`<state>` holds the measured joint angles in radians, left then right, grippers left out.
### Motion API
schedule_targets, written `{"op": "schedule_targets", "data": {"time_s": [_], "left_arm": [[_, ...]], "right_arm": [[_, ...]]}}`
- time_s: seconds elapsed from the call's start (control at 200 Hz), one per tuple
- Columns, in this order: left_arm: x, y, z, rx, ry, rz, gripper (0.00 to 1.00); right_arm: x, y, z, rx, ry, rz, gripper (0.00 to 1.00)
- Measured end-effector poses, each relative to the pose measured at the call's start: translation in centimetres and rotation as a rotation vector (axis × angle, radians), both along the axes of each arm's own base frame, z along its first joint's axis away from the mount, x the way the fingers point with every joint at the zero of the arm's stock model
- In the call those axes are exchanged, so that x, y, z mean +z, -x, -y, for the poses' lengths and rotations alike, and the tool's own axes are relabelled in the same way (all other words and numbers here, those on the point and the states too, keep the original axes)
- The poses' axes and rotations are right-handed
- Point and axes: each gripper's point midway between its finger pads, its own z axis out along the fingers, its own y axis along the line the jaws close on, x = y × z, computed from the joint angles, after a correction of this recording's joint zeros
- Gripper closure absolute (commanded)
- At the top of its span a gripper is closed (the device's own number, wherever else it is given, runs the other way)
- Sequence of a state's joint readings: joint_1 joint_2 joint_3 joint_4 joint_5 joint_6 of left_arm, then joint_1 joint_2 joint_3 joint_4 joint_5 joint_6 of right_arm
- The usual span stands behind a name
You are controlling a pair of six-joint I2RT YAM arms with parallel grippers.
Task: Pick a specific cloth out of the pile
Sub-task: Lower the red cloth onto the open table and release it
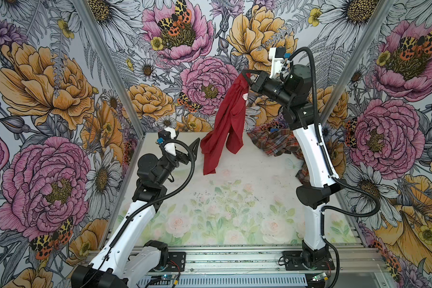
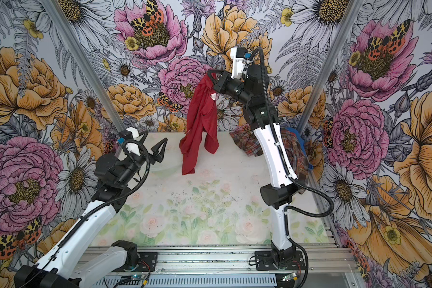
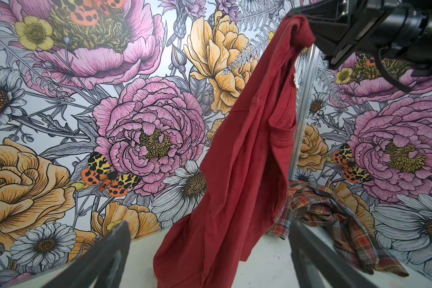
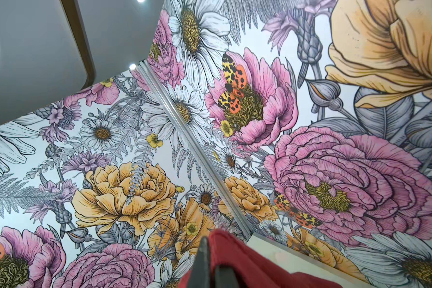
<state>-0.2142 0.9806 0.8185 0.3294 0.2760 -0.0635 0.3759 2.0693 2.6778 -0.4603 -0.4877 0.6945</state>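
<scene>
Aluminium rail [image 1: 235,259] fronts pale floral table [image 1: 235,212], bold flower-print walls [image 1: 48,87] around.

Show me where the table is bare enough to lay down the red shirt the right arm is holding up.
The broad near and middle table, between the two arm bases, lies bare. The right gripper is shut on the red shirt, its hem near the far centre. Crowded: the far right corner with the plaid pile, and the open left gripper at far left.

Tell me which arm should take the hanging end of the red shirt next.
Left. Its end effector is open, empty and close beside the shirt's lower part near the table. The right end effector is shut on the shirt's top, holding it clear of the pile.
</scene>
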Motion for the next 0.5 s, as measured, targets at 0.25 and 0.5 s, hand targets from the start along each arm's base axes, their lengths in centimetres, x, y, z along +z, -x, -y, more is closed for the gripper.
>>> {"op": "schedule_targets", "data": {"time_s": [0.25,0.5], "left_arm": [[0.0,-0.4,-1.6,0.038,0.017,0.003,0.01],[0.5,-0.7,-3.3,0.078,0.059,0.013,0.01]], "right_arm": [[-16.3,-2.4,-3.6,0.052,0.226,-0.238,1.0],[-36.6,-1.2,-3.8,0.077,0.31,-0.512,0.94]]}}
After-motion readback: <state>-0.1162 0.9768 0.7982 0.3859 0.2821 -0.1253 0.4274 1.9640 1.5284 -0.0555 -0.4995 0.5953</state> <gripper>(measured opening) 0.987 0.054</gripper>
